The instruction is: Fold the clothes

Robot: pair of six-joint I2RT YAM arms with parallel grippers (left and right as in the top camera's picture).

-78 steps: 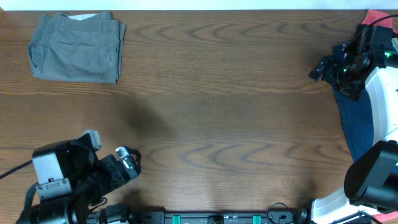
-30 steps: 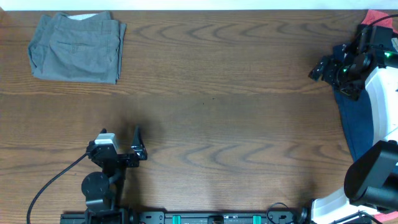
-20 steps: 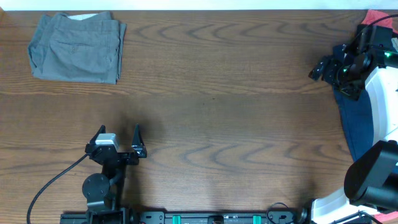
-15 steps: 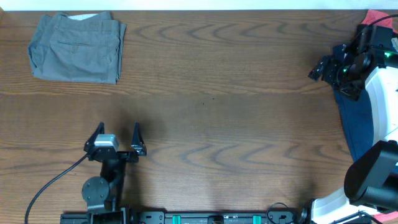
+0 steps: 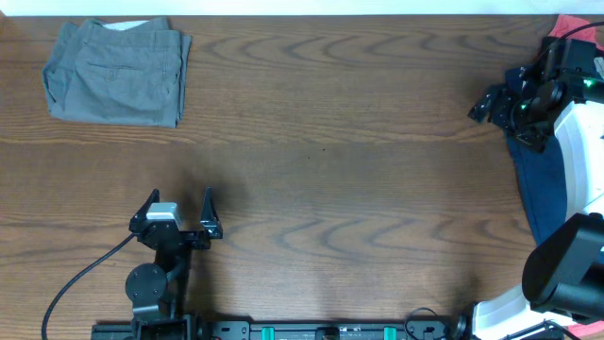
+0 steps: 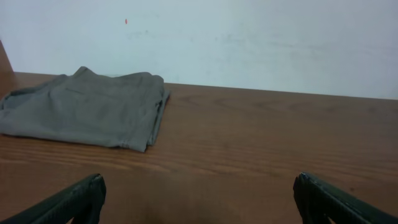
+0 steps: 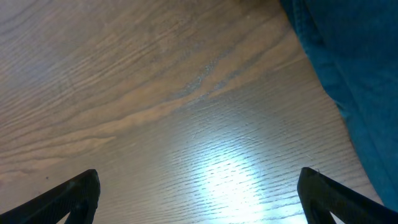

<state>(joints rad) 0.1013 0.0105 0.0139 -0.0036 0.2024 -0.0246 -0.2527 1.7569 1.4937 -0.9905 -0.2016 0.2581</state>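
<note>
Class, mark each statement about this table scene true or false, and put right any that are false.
1. The grey trousers lie folded near the far left corner of the table. True.
2. The left gripper is shut on the trousers. False: it is open, holds nothing and is well apart from them.
3. A blue garment lies at the table's right edge. True.
4. The right gripper holds the blue garment. False: it is open over bare wood, with the garment beside it.
</note>
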